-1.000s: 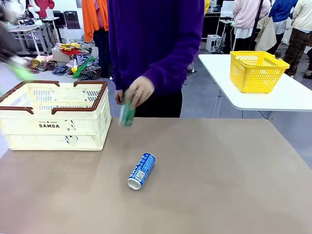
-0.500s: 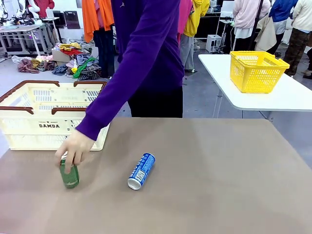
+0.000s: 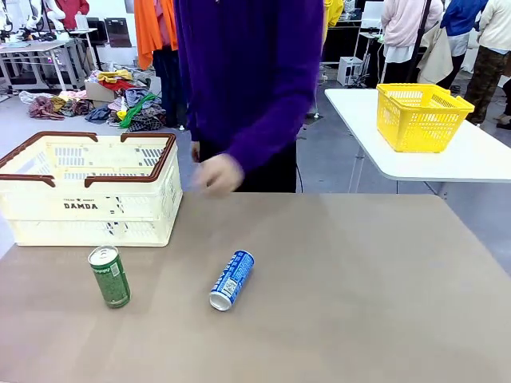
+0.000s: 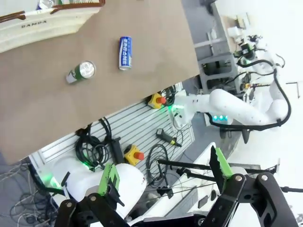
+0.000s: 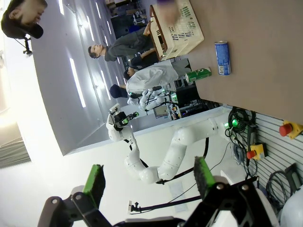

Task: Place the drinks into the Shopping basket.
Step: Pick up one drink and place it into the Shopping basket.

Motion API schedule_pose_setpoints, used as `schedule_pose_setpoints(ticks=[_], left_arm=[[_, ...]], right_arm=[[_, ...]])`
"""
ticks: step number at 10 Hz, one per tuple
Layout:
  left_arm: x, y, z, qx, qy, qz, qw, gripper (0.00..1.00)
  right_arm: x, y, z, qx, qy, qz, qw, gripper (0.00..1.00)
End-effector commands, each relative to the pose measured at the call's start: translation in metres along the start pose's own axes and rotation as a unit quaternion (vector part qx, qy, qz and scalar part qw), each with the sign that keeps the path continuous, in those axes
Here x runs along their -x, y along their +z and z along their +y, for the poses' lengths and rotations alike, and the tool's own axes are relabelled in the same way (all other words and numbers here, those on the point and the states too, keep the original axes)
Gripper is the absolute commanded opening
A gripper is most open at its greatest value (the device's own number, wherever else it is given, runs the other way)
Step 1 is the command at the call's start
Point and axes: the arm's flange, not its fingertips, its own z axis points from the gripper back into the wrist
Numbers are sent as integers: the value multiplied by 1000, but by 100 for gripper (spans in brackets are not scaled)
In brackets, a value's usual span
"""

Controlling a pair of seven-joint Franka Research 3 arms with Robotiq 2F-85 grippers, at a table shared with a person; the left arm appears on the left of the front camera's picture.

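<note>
A green can stands upright on the brown table, just in front of the Shopping basket, a cream slotted crate with reddish-brown rim and handles. A blue can lies on its side near the table's middle. Both drinks also appear from above in the left wrist view, green can and blue can, and in the right wrist view, green can and blue can. My left gripper and right gripper hang open, high and back from the table, holding nothing.
A person in a purple top stands at the far edge, one hand blurred above the table. A yellow basket sits on a white side table at the right. The table's right half is bare.
The person set the green can upright in front of the basket, let go, and drew the hand back toward the body. The blue can has stayed put.
</note>
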Motion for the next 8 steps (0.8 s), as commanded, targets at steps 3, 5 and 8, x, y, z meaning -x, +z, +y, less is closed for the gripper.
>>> schedule_pose_setpoints(ticks=[3, 5, 8], left_arm=[[-8, -21, 9, -9, 13, 28, 999, 100], [-36, -93, -22, -71, 77, 60, 993, 100], [-62, -258, -65, -180, 87, 121, 972, 100]], right_arm=[[2, 1, 3, -2, 4, -1, 1000, 100], [2, 1, 3, -2, 4, -1, 1000, 100], [2, 1, 3, -2, 4, -1, 1000, 100]])
